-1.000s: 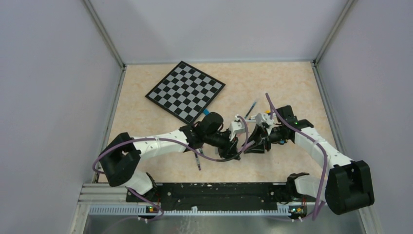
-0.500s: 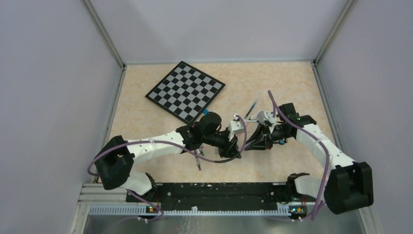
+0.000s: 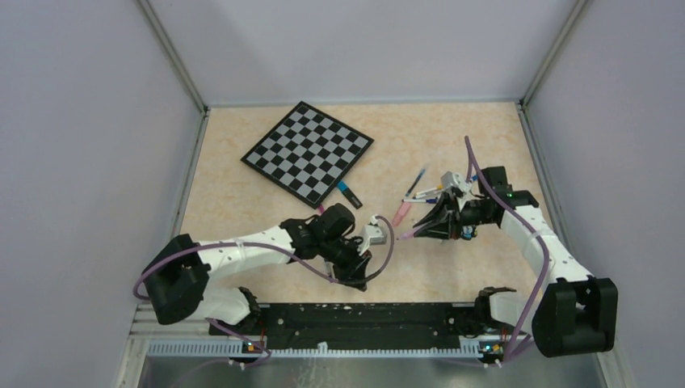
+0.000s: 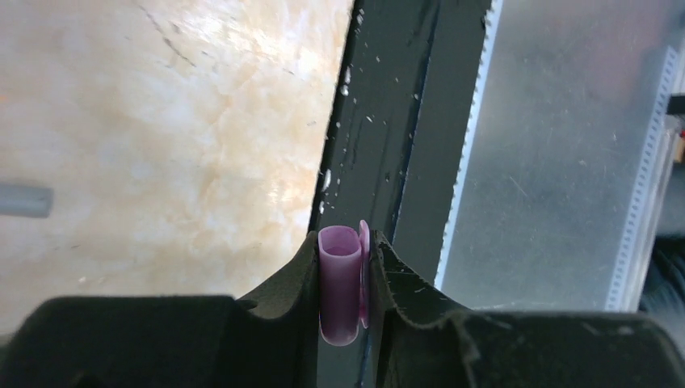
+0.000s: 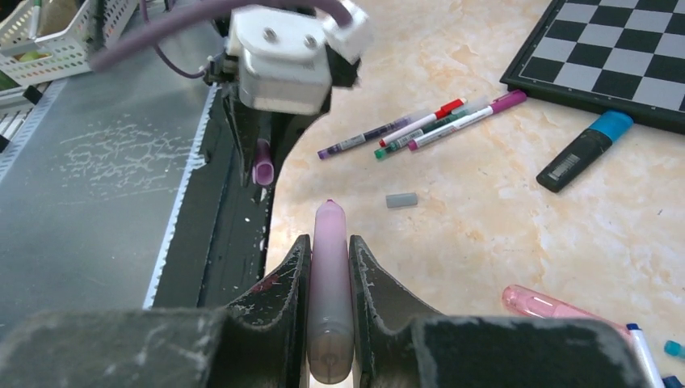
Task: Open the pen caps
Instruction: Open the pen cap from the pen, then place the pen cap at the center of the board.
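Whereas a second ago both pincers met over the middle of the counter (image 3: 242, 202), they now stand well apart. At lower centre of the top view, the left pincer (image 4: 345, 242) has drawn back toward the black rail (image 3: 355, 315) along the near edge. Its jaws are clamped on a purple cap (image 4: 339, 283), which is off its pen with the open mouth showing in the left wrist view. Up and to the left, the checkered board (image 3: 308, 152) lies as before. The black highlighter (image 3: 348, 192) just off its lower corner, half hidden earlier by the left arm, now shows in full. A loose grey cap (image 5: 401, 200) lies on the counter between the pincers. Right of centre, the right pincer (image 5: 327, 242) has shifted only a little. It grips a pink highlighter (image 5: 329, 275) by the barrel, whose bare tip points toward the left pincer.
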